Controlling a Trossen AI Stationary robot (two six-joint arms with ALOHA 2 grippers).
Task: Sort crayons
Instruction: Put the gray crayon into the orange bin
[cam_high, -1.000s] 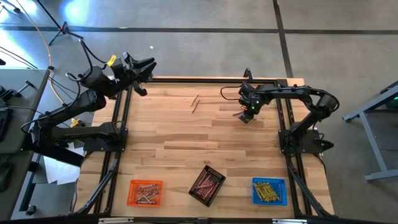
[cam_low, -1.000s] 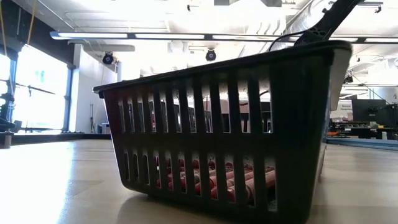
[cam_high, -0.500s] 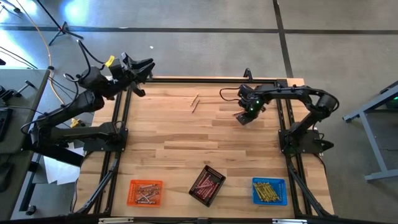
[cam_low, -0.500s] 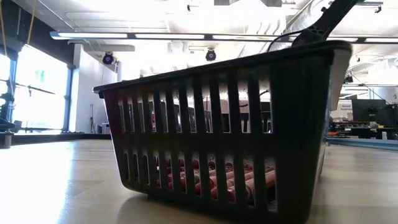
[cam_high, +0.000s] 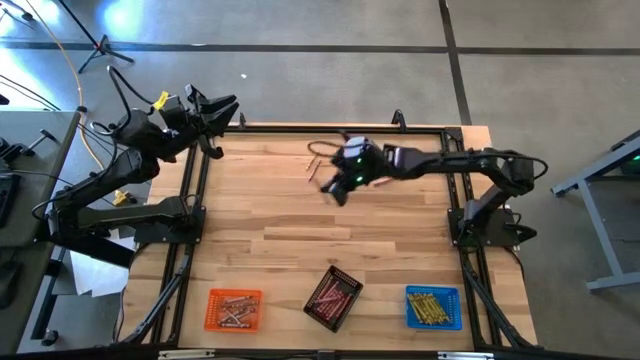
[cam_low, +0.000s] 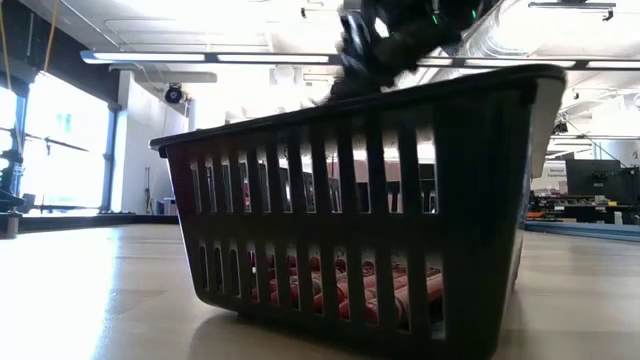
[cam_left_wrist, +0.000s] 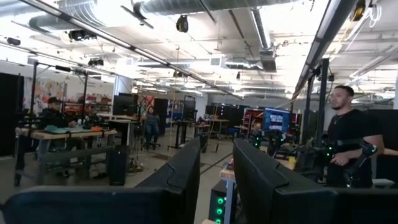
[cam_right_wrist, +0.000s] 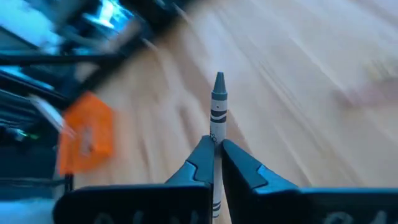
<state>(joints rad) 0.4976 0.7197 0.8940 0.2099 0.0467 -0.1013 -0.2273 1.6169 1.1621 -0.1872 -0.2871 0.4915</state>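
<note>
My right gripper (cam_high: 336, 187) hangs above the table's far middle, shut on a grey crayon (cam_right_wrist: 218, 102) whose pointed tip juts out ahead of the fingertips. It shows blurred at the top of the low view (cam_low: 385, 40). A couple of loose crayons (cam_high: 313, 165) lie flat on the wood just to its left. My left gripper (cam_high: 218, 104) is raised at the far left corner, open, with nothing between its fingers (cam_left_wrist: 186, 168). My right gripper pinches the grey crayon around the middle of its wrapped shaft (cam_right_wrist: 216, 134) between its two fingertips. The crayon lies along the fingers, pointed end forward, its back end running between them. It is lifted clear of the table, slanting down toward it.
Along the near edge stand an orange tray (cam_high: 234, 309) of brownish crayons, a black tray (cam_high: 333, 297) of red ones and a blue tray (cam_high: 433, 307) of yellow ones. The black tray (cam_low: 350, 200) fills the low view. Bare wood lies between them and the arms.
My right gripper has swung quickly from the far right part of the table toward its left edge, rising and tipping up from its steep downward point. It now stands beside the loose crayons. The trays and the loose crayons have kept still.
</note>
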